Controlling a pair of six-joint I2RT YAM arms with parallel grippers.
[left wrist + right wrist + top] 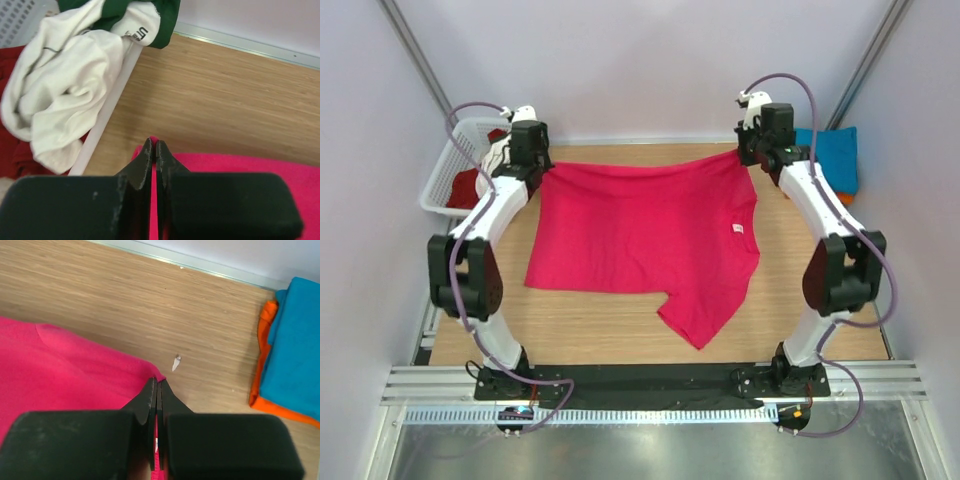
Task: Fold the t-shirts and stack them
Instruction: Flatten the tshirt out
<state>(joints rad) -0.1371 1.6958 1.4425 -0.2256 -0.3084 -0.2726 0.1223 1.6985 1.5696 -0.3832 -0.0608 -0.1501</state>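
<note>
The magenta-pink t-shirt (640,235) is stretched across the far middle of the wooden table, its far edge held up between both grippers, its lower part trailing toward me. My left gripper (542,165) is shut on the shirt's far left corner (145,150). My right gripper (748,152) is shut on the far right corner (155,374). A folded teal-blue t-shirt (832,152) lies on an orange one (261,360) at the far right. White (65,85), green (150,15) and dark red (15,150) shirts sit in the basket.
A white lattice basket (452,160) stands at the far left, its rim (107,110) close beside my left gripper. A small white scrap (176,362) lies on the table ahead of my right gripper. The back wall edge (640,142) runs just beyond both grippers.
</note>
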